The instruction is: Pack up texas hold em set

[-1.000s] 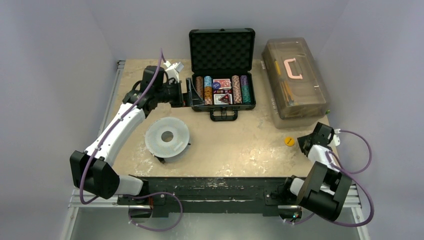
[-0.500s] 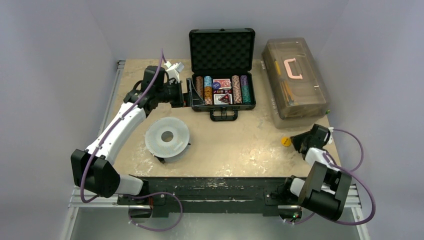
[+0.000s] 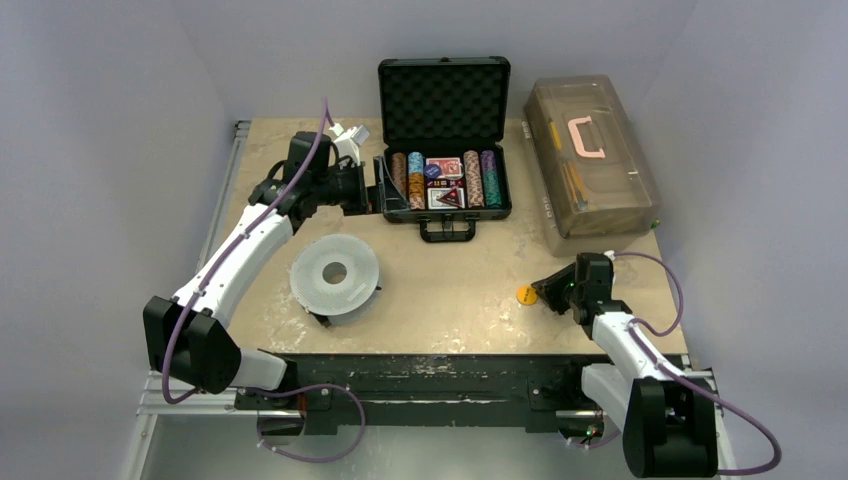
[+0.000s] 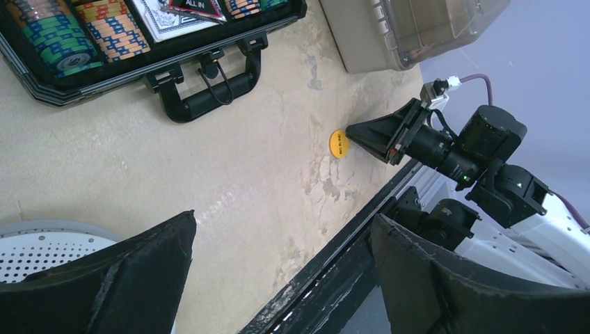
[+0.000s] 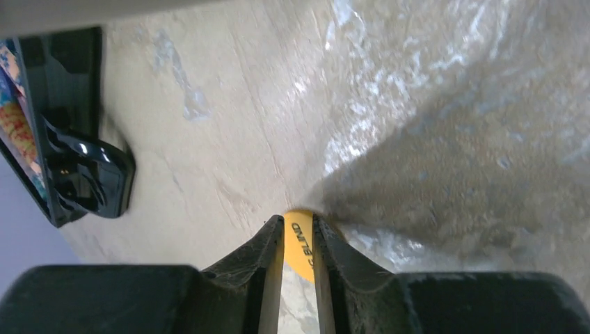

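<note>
The black briefcase (image 3: pixel 445 205) stands open at the back middle, foam lid up, with rows of coloured chips (image 3: pixel 415 178) and one red and one black-and-white card deck (image 3: pixel 445 167) inside. A small yellow round button (image 3: pixel 525 293) lies flat on the table, right of centre. My right gripper (image 3: pixel 543 292) is low on the table with its nearly closed tips right at the button's edge. In the right wrist view the button (image 5: pixel 298 243) shows through the narrow slit of my right gripper (image 5: pixel 298 221). My left gripper (image 3: pixel 378 188) is open and empty at the briefcase's left side.
A translucent brown toolbox (image 3: pixel 590 165) with a pink handle stands at the back right. A grey-white disc (image 3: pixel 334 273) with a centre hole lies left of centre. The briefcase handle (image 4: pixel 209 90) sticks out toward the near side. The black front rail (image 3: pixel 430 375) runs along the table's near edge.
My right arm has swung left across the table, and the yellow button has slid left with its tips, from near the right edge toward the middle. The left arm has barely moved.
</note>
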`<state>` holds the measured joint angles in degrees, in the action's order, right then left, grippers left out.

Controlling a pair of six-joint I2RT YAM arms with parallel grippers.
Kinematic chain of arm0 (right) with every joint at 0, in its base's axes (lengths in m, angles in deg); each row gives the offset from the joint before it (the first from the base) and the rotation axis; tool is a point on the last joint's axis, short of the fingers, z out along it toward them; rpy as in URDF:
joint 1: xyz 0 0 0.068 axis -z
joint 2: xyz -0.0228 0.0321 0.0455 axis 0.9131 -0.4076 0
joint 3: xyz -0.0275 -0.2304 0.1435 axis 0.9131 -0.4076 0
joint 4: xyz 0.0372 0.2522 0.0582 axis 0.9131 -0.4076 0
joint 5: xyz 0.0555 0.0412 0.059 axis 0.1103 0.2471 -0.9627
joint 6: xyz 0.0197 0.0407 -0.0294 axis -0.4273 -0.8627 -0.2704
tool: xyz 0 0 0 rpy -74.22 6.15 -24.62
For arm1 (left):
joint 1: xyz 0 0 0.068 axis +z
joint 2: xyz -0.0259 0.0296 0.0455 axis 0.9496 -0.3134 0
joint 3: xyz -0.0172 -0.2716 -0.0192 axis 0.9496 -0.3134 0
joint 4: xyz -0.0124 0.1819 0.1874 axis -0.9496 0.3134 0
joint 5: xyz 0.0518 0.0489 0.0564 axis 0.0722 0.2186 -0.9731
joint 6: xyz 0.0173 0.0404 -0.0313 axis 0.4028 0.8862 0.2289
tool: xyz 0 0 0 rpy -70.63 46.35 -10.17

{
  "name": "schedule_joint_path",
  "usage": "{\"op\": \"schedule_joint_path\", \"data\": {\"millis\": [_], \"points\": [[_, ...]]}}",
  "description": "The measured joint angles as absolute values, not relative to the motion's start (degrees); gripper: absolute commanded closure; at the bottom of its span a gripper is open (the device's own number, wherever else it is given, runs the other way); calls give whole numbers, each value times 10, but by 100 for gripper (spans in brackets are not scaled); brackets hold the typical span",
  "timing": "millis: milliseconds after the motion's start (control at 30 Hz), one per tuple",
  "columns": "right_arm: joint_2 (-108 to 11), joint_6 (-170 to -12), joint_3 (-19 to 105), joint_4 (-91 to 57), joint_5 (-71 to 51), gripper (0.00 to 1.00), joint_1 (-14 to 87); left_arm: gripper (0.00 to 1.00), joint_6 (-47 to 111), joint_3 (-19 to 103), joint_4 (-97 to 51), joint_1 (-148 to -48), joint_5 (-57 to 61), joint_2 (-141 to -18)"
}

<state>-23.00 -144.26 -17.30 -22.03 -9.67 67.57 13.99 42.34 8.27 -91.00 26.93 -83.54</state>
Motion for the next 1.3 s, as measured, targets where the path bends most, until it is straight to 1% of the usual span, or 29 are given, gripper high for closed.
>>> {"op": "schedule_joint_path", "data": {"millis": [33, 100, 133, 200, 267, 367, 467, 567, 667, 800, 867, 967, 1067, 1167, 1267, 1300], "points": [[-222, -1442, -173, -231, -92, 59, 669, 7, 140, 423, 83, -910, 270, -836], [-205, -1436, -163, -267, -80, 31, 655, 7, 140, 423, 83, -910, 271, -837], [-195, -1424, -152, -286, -72, 21, 649, 7, 140, 423, 83, -910, 272, -838], [-188, -1401, -131, -323, -58, 8, 642, 7, 139, 423, 83, -910, 273, -840], [-195, -1372, -105, -371, -42, 2, 632, 7, 139, 423, 83, -910, 277, -841], [-230, -1332, -61, -427, -18, 1, 604, 7, 138, 423, 82, -910, 282, -842], [-295, -1296, -9, -467, 9, 2, 562, 7, 134, 423, 78, -910, 283, -842], [-360, -1281, 37, -496, 38, 6, 509, 7, 134, 423, 75, -910, 283, -842], [-416, -1273, 77, -540, 62, 10, 476, 7, 134, 423, 74, -911, 283, -842], [-495, -1254, 140, -589, 80, 22, 447, 7, 134, 423, 74, -914, 283, -842], [-512, -1243, 155, -595, 83, 24, 441, 7, 134, 423, 74, -914, 283, -842], [-518, -1229, 161, -594, 88, 18, 439, 7, 134, 423, 74, -914, 283, -842], [-519, -1218, 157, -583, 89, 18, 439, 7, 134, 423, 74, -914, 283, -842], [-518, -1216, 140, -551, 89, 21, 437, 7, 134, 423, 74, -914, 284, -842], [-517, -1220, 120, -519, 88, 30, 434, 7, 134, 423, 74, -914, 285, -842], [-515, -1221, 117, -512, 87, 30, 434, 7, 134, 423, 74, -914, 285, -842]]}}
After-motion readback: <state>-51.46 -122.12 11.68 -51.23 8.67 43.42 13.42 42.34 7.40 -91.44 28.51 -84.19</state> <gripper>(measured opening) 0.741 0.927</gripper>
